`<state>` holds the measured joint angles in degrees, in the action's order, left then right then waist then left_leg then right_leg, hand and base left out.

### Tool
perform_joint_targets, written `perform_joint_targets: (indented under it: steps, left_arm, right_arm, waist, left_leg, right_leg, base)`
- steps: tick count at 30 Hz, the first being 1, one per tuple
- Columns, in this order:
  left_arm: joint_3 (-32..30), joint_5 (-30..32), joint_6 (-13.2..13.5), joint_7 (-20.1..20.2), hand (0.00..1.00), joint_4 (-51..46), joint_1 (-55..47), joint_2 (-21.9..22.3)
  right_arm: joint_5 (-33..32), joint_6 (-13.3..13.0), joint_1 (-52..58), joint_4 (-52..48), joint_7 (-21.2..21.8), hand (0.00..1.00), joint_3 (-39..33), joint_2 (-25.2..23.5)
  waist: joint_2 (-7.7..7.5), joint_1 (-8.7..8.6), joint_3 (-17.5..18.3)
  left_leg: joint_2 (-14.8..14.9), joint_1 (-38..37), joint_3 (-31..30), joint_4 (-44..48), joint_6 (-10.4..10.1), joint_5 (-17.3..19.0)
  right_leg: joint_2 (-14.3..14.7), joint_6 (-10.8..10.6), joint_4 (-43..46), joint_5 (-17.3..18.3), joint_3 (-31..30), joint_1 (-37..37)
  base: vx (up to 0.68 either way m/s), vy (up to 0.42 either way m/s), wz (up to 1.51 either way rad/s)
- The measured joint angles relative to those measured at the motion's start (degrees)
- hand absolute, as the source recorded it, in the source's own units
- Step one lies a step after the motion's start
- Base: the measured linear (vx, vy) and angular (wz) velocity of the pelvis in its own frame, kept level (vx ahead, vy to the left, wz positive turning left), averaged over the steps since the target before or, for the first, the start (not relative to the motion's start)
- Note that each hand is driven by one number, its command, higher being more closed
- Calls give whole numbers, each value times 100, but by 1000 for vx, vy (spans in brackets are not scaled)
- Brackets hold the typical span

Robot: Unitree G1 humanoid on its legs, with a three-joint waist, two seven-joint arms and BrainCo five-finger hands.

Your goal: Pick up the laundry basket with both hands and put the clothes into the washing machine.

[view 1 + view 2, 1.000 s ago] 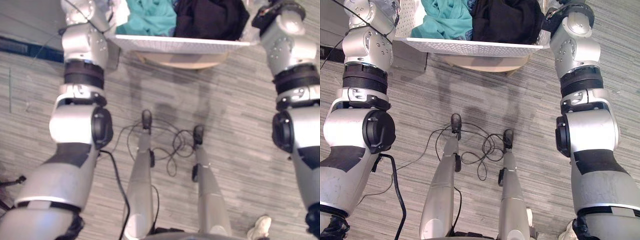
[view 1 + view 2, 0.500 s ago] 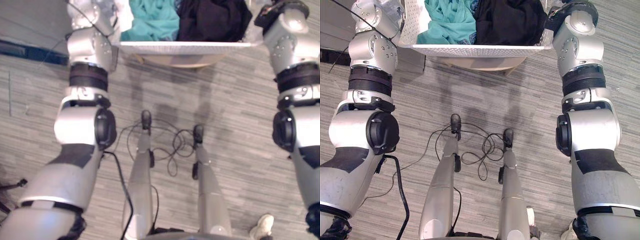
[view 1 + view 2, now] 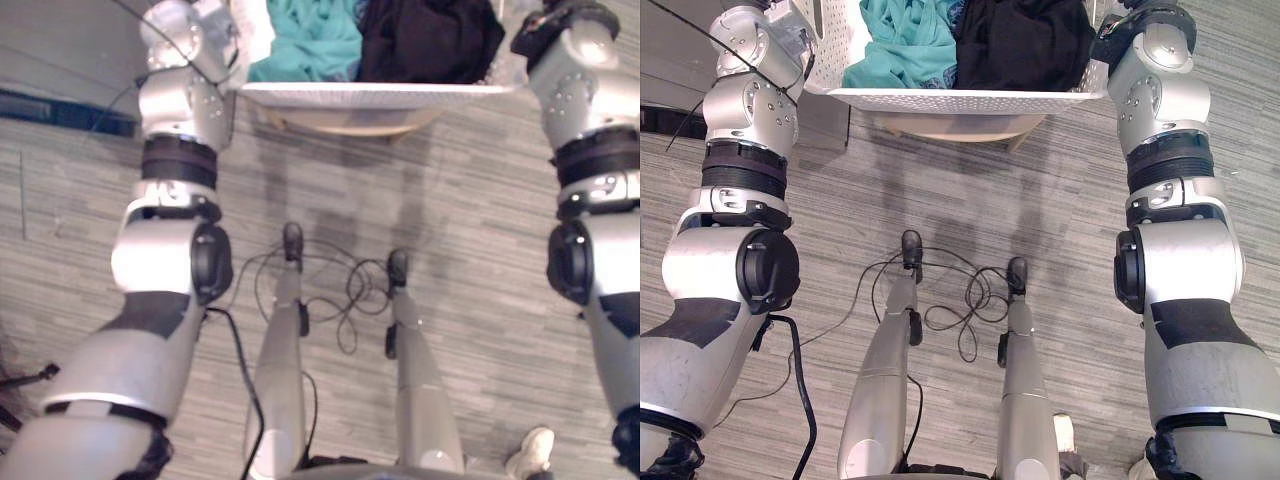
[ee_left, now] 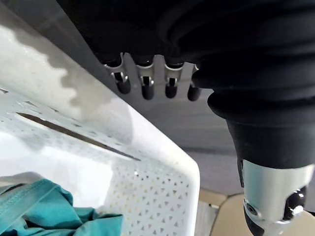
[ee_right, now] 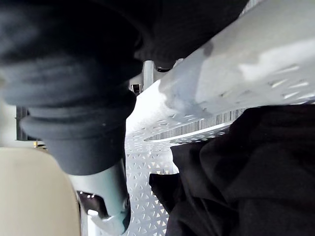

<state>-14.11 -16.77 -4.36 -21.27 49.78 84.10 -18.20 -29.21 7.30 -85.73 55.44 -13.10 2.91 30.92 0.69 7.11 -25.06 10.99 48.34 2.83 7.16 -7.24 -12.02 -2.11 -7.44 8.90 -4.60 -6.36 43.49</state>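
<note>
The white perforated laundry basket (image 3: 370,95) rests on a wooden stool at the top of the eye views, between my two arms. A teal garment (image 3: 310,35) lies in its left half and a black garment (image 3: 425,35) in its right half. In the left wrist view my left hand (image 4: 147,83) has its dark-tipped fingers spread outside the basket's rim (image 4: 162,152), with teal cloth (image 4: 44,206) below. In the right wrist view my right hand (image 5: 74,73) sits against the other rim (image 5: 231,64), its fingers hidden behind the plastic, and black cloth (image 5: 236,172) lies beside it.
A light wooden top (image 3: 350,120) stands just under the basket. The floor is grey striped planks, with a dark blue strip (image 3: 60,110) at the left. A person's light shoe (image 3: 530,455) shows at the bottom right.
The basket's near rim, slanted a second ago, now lies level and has shifted slightly right. Both my arms have moved only a little.
</note>
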Motion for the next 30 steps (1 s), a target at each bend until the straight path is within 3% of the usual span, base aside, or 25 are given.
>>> perform_joint_targets:
  steps: [11, 17, 23, 27, 30]
  left_arm:
    - [23, 22, 66, 13, 0, -265, -41, -118]
    - [21, 21, 243, -2, 0, -666, -449, -388]
    - [19, 6, 256, -16, 0, -804, -779, -566]
    - [34, -62, 441, -37, 0, -1271, -1130, -575]
    - [41, -130, 582, -76, 0, -2280, -1911, -598]
  right_arm:
    - [435, -20, 9, -117, 51, 0, -47, 161]
    - [509, -70, 241, -546, -102, 0, -418, 495]
    - [509, -136, 537, -857, -210, 0, -780, 643]
    - [506, -234, 930, -1314, -335, 0, -1189, 675]
    - [506, -263, 1814, -2327, -392, 0, -1537, 703]
  waist:
    - [98, 12, -53]
    - [105, 8, -57]
    - [107, 13, -58]
    - [117, 9, -63]
    - [122, -4, -65]
  left_leg:
    - [-15, 77, -36, 44, 1, -1]
    - [-29, 80, -120, 92, 1, 0]
    - [-37, 58, -136, 127, 1, 0]
    - [-72, -17, -151, 123, 37, 24]
    - [-170, -139, -109, 135, 107, 70]
  right_leg:
    - [-2, 5, 293, 145, 31, 164]
    - [-4, 30, 594, 325, 128, 223]
    - [-3, 47, 868, 459, 158, 290]
    - [-27, 35, 1090, 596, 173, 297]
    - [-125, 18, 1384, 794, 152, 300]
  base:
    - [-1, -6, 2]
    - [0, -21, 8]
    - [1, -30, 6]
    - [9, -35, 9]
    - [21, -36, 14]
